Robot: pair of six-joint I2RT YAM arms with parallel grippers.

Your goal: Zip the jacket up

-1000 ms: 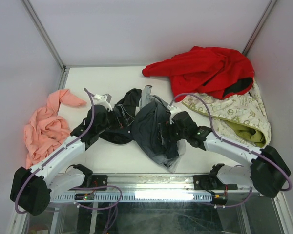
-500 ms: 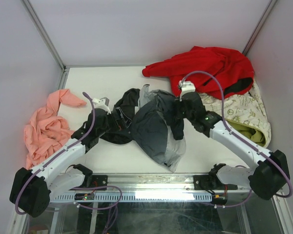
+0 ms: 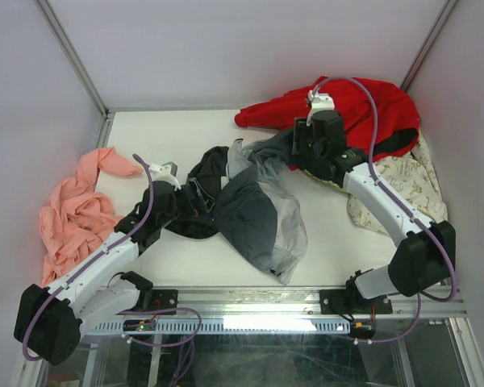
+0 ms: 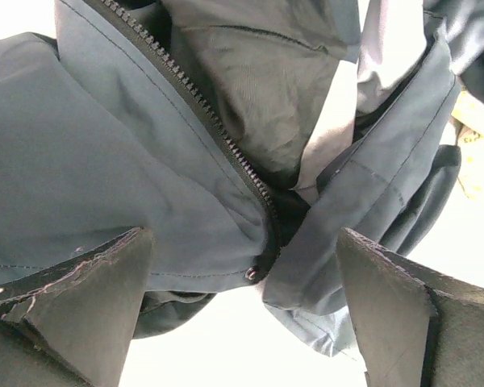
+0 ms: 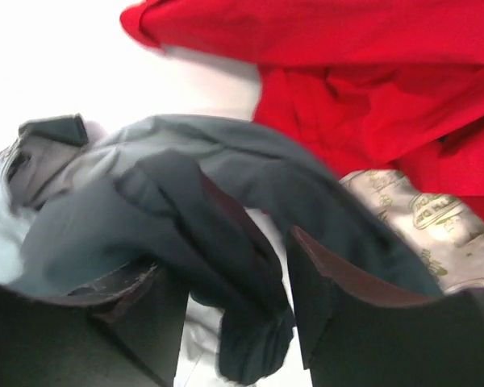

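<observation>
Jacket (image 3: pixel 254 210) sits in a crumpled heap mid-bench (image 3: pixel 165 129), charcoal and light grey panels twisted over each other. The front is open and nothing is zipped yet.

Right claw (image 5: pixel 242 298) is opening to let go of a dark fold of the jacket, up at the upper right of the overhead view and just in front of the red garment (image 3: pixel 351 109). A band of fabric runs taut from the heap to it. My reading: it has spread part of the shell out to the right. The wrist view is blurred, so I can't be sure how deep the fold sits.

Left claw (image 4: pixel 246 278) is released, fingers wide apart and gripping nothing, low over the left side of the heap. The zipper (image 4: pixel 202 113) runs diagonally from the upper left of its view down to a snap stud (image 4: pixel 250 273) between the fingers. It looks placed to take the zip's lower end.

Cream patterned cloth (image 3: pixel 407 181) lies at right and pink cloth (image 3: pixel 77 214) at far left, neither involved.
</observation>
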